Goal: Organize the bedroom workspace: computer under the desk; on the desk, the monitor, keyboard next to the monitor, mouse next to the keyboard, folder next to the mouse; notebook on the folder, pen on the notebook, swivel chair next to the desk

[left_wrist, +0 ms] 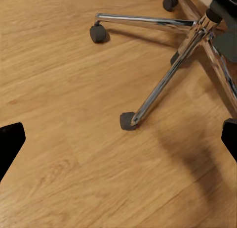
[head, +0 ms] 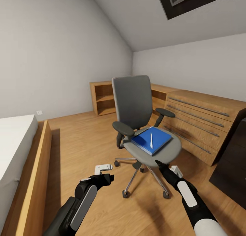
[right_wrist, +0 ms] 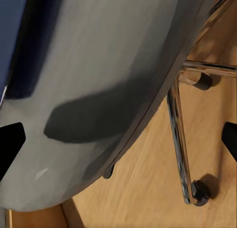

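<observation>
**Reaching for the folder on the chair**

The swivel chair stands mid-room, the blue folder flat on its seat with the pen lying on top. The right gripper hovers at the seat's front edge, jaws spread; the left gripper hangs low beside the chair's base, jaws also apart. Next, I'd judge, the right arm must slide onto the folder's near edge.

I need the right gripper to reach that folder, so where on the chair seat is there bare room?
The seat is bare along its front rim, below the folder and near the right gripper. The middle is crowded: the folder, with a pen on it, reaches toward the left armrest.
</observation>
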`<state>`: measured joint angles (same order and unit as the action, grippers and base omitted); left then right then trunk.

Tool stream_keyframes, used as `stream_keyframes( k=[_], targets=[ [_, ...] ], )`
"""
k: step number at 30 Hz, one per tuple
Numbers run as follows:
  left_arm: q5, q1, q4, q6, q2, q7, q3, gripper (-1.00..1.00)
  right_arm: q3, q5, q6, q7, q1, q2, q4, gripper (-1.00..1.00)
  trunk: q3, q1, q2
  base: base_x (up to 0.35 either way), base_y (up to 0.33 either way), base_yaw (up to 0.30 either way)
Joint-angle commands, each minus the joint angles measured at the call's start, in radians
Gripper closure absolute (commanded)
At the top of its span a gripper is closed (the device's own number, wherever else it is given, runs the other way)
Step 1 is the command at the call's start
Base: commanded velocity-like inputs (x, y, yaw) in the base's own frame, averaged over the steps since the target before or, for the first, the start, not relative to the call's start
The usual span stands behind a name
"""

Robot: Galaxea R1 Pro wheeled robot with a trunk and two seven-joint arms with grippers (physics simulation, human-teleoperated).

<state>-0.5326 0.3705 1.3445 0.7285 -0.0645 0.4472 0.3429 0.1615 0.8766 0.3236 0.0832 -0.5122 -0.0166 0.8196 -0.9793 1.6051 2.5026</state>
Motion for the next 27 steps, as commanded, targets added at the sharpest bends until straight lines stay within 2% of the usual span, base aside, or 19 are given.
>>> stream_keyframes(
  k=[1,27],
  targets=[
    [-0.01,0.001,0.001,0.002,0.0,0.01,0.001,-1.0,0.004,-0.01,0.006,0.0,0.0,0.0,-0.04,-1.0,-0.001,0.0,0.0,0.19,0.0,0.0],
    [-0.012,0.001,0.001,0.001,-0.001,0.01,0.004,-1.0,0.006,-0.011,0.006,0.0,0.0,-0.001,-0.04,-1.0,-0.001,0.0,0.0,0.311,0.0,0.0]
  ],
)
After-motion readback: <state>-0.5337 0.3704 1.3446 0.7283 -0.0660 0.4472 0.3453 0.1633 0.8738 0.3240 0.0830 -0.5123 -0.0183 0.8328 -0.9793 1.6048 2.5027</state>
